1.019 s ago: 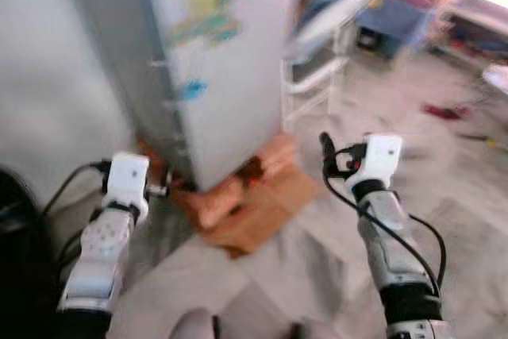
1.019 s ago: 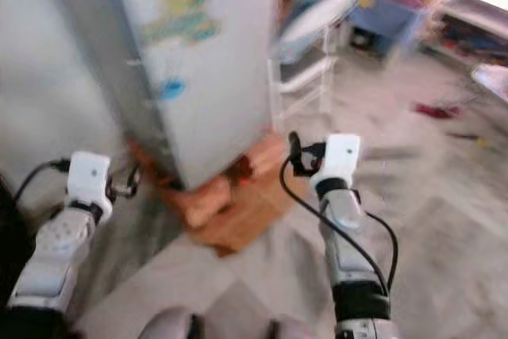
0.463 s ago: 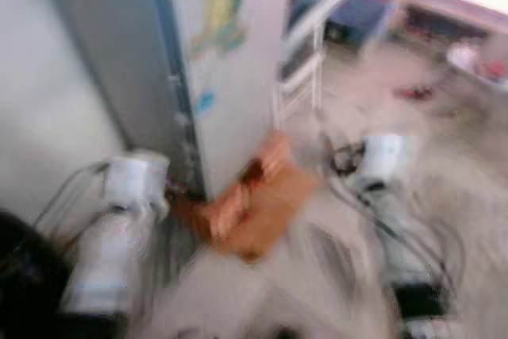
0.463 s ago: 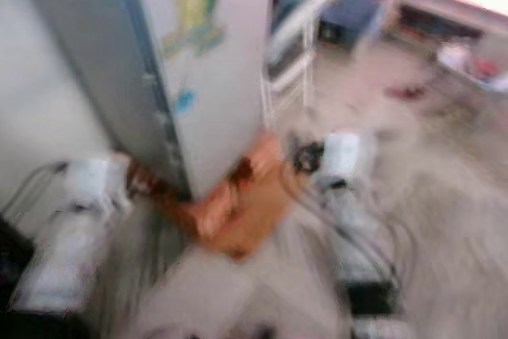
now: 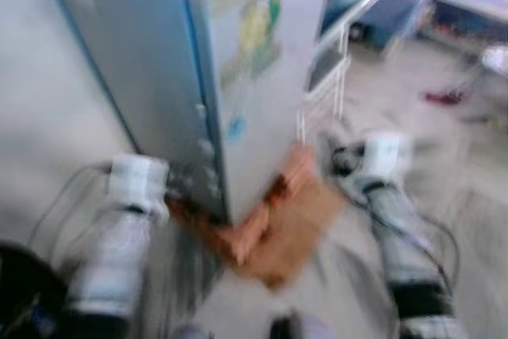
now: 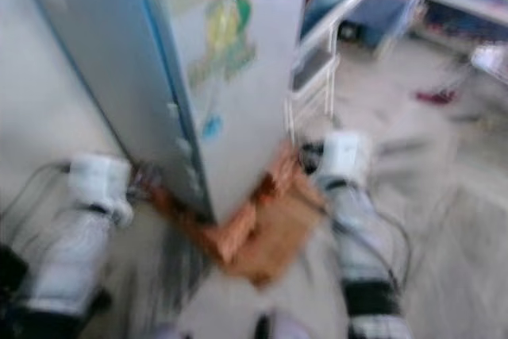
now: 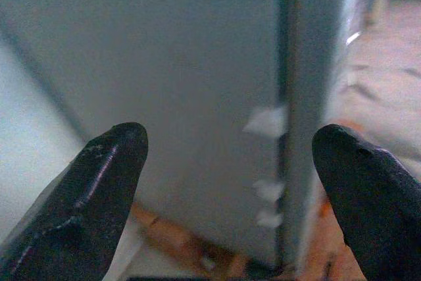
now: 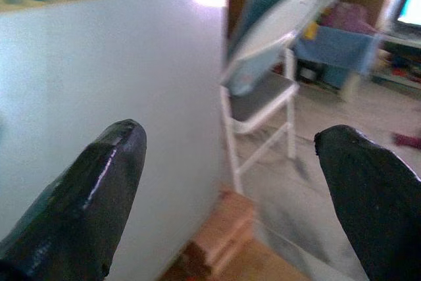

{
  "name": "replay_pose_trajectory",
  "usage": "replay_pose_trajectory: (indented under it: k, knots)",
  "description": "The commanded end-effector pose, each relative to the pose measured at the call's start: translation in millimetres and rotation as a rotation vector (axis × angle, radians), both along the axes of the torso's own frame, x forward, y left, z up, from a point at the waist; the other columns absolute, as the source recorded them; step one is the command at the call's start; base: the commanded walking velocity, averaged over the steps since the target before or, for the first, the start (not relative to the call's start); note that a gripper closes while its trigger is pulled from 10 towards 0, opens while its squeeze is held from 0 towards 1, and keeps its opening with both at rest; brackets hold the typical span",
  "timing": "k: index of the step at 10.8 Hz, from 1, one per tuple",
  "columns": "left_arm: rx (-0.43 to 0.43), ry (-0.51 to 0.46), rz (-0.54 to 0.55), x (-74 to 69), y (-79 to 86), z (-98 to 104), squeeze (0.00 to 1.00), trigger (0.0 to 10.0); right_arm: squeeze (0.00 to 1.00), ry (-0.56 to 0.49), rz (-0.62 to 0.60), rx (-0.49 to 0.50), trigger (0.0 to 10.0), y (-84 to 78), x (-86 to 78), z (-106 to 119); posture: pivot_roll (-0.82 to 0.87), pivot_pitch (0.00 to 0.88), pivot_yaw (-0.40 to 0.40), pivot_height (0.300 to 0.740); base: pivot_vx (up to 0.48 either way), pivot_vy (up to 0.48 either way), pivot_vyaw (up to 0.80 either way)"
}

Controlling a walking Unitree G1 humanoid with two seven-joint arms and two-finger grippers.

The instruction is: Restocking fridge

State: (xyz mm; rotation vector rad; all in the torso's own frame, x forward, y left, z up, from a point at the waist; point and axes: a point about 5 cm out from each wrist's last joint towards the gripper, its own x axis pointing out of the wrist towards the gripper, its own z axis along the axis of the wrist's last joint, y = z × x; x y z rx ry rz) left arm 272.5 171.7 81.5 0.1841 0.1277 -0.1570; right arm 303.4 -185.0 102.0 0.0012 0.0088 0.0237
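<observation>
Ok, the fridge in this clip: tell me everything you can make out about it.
The fridge is a tall, pale grey-silver box seen corner-on, door shut. Its front carries a yellow-and-green sticker with a small blue one lower down; small pale tabs run down the corner edge. It stands on an orange-brown wooden base on the floor, with a white folding chair close beside it. The left hand and right hand are open, pointed at it, not touching.

I count one fridge (image 5: pixel 238 77), a single grey box standing just ahead of my left gripper (image 7: pixel 230 189). Under it sits one orange wooden base (image 5: pixel 278 228), between my two grippers. On the fridge door I make out two stickers: one yellow-green (image 6: pixel 226 25), one small blue (image 6: pixel 211 126) below it. Beyond my right gripper (image 8: pixel 230 182) stands one white folding chair (image 8: pixel 270 97). Blur hides the floor clutter past it, so I can't count that.
</observation>
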Motion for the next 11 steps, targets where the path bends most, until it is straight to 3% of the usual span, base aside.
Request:
replay_pose_trajectory:
  k: [1, 9, 11]
  knots:
    - [0.027, -0.023, 0.023, -1.1, 10.9, 4.9, 0.0, 10.0, 0.0, -0.029, 0.017, 0.008, 10.0, 8.1, 3.5, 7.9, 0.13, 0.081, -0.031, 0.74, 0.0, 0.0, -0.64]
    - [0.013, -0.044, 0.029, -3.5, 9.6, 7.1, 0.0, 10.0, 0.0, -0.011, 0.047, 0.0, 10.0, 12.8, -1.5, 5.1, 0.13, 0.095, -0.04, 0.74, 0.0, 0.0, -0.8]
    - [0.026, -0.064, 0.081, -4.2, 14.7, 9.0, 0.0, 10.0, 0.0, -0.005, 0.057, -0.003, 10.0, 12.6, -2.3, 4.6, 0.12, 0.101, -0.04, 0.74, 0.0, 0.0, -0.8]
